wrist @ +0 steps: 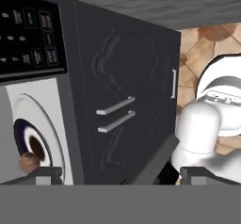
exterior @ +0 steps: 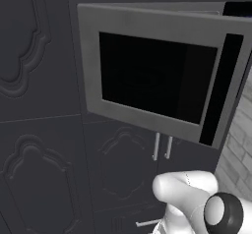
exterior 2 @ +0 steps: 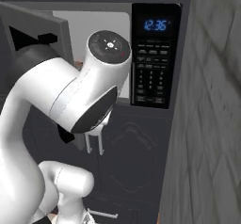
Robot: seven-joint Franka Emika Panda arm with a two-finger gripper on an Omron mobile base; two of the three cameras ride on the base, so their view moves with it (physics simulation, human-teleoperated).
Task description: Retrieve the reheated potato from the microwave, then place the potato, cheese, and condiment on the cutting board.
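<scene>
The microwave (exterior 2: 155,53) has its grey-framed door (exterior: 157,75) swung wide open to the left, with the black bar handle (exterior: 221,88) on the door's right side. In the hand view the picture is rolled. The lit cavity sits at lower left, and inside it the small brown potato (wrist: 28,162) rests on a white plate with a dark rim (wrist: 23,124). My gripper (wrist: 123,176) is open and holds nothing, just outside the cavity. Its left fingertip (wrist: 44,175) is close to the potato. The cheese, condiment and cutting board are out of view.
The black keypad with its blue display (exterior 2: 156,25) is right of the cavity. Dark cabinet doors with silver handles (exterior: 162,147) lie below the microwave. A grey brick wall (exterior 2: 207,124) closes the right side. The open door blocks the left.
</scene>
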